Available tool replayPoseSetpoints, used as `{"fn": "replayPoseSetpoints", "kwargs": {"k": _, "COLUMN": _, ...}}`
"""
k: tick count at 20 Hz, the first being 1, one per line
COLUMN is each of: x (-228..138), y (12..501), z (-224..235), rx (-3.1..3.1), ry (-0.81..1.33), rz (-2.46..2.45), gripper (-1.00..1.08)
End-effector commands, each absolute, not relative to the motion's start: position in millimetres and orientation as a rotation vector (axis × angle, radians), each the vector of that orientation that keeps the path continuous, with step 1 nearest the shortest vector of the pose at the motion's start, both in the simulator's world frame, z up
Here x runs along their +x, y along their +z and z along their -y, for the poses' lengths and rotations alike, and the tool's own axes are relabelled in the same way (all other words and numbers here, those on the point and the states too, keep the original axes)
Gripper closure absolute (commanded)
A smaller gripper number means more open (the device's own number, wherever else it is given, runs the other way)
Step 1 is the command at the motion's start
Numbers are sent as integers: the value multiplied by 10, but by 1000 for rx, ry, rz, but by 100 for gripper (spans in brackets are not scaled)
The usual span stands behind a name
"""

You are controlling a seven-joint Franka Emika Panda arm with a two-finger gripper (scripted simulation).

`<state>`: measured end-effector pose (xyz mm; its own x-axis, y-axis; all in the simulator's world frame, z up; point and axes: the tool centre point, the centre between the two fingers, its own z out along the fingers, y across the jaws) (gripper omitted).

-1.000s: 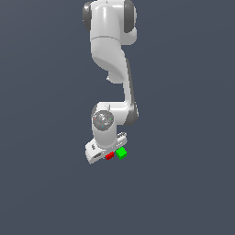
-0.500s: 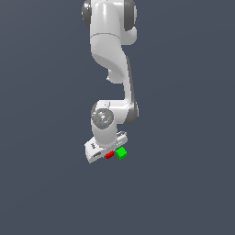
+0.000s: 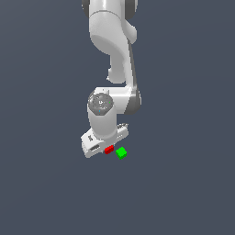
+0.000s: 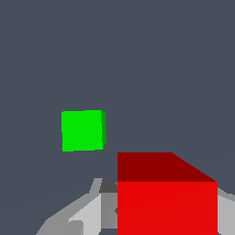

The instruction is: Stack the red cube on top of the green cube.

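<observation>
The red cube (image 3: 109, 149) sits between my gripper's (image 3: 106, 146) fingers, and the jaws are closed against its two sides. In the wrist view the red cube (image 4: 166, 202) looks large and close. A grey finger (image 4: 94, 209) touches one side and the other finger (image 4: 226, 213) touches the opposite side. The green cube (image 3: 121, 153) rests on the grey floor just to the exterior view's right of the red cube, a small gap apart. It also shows in the wrist view (image 4: 82, 130), smaller and farther off.
The white arm (image 3: 112, 55) hangs down from the top of the exterior view, and its wrist (image 3: 102, 110) is right above the cubes. The plain dark grey floor (image 3: 183, 183) surrounds them.
The gripper and the red cube have risen clearly. The green cube has not moved.
</observation>
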<state>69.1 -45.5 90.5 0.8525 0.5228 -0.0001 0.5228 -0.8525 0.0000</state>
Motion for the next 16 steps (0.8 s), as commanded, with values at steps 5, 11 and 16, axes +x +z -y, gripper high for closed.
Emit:
{"fn": "replayPoseSetpoints", "kwargs": {"k": 5, "x": 696, "y": 1174, "z": 455, "rx": 3024, "ry": -1, "rz": -853, "gripper": 108}}
{"fn": "replayPoseSetpoints", "kwargs": {"k": 11, "x": 701, "y": 1174, "z": 440, "rx": 3023, "ry": 1, "rz": -853, "gripper": 108}}
{"fn": "replayPoseSetpoints", "kwargs": {"k": 16, "x": 686, "y": 1014, "z": 257, "rx": 3023, "ry": 1, "rz": -853, "gripper": 108}}
